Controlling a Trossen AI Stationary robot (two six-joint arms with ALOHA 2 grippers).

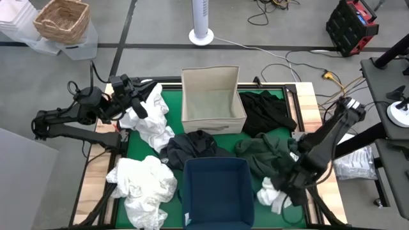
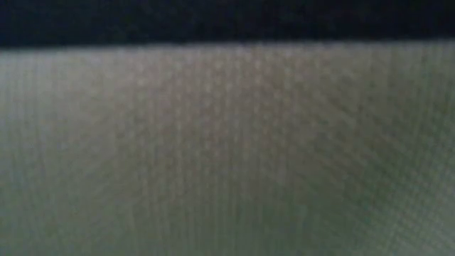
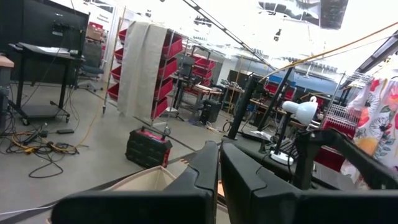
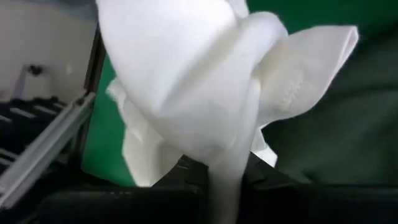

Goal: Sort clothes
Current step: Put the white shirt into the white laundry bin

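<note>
Several garments lie on the green mat: a white heap (image 1: pixel 144 182) near left, a white garment (image 1: pixel 154 118) by the left arm, black ones (image 1: pixel 192 144) (image 1: pixel 268 112), and a dark olive one (image 1: pixel 265 153). My right gripper (image 1: pixel 283 191) is down at the near right, shut on a small white garment (image 1: pixel 273 197) (image 4: pixel 186 81). My left gripper (image 1: pixel 135 101) (image 3: pixel 219 180) hovers at the far left over the edge of that white garment. Its fingers are shut and nothing shows between them. My right gripper pinches the small white garment between its two fingers. A bunched strand of the cloth (image 4: pixel 225 177) runs back between them, several layers thick. The arm slants down from the table's right side. The rest of the garment bunches ahead of the fingers over the green mat.
An open beige fabric box (image 1: pixel 214 102) stands at the far middle and a navy blue bin (image 1: pixel 216 191) at the near middle. A fabric wall (image 2: pixel 227 142) fills the low view. The table's wooden rim (image 1: pixel 310 102) frames the mat; cables and a fan base lie on the floor beyond.
</note>
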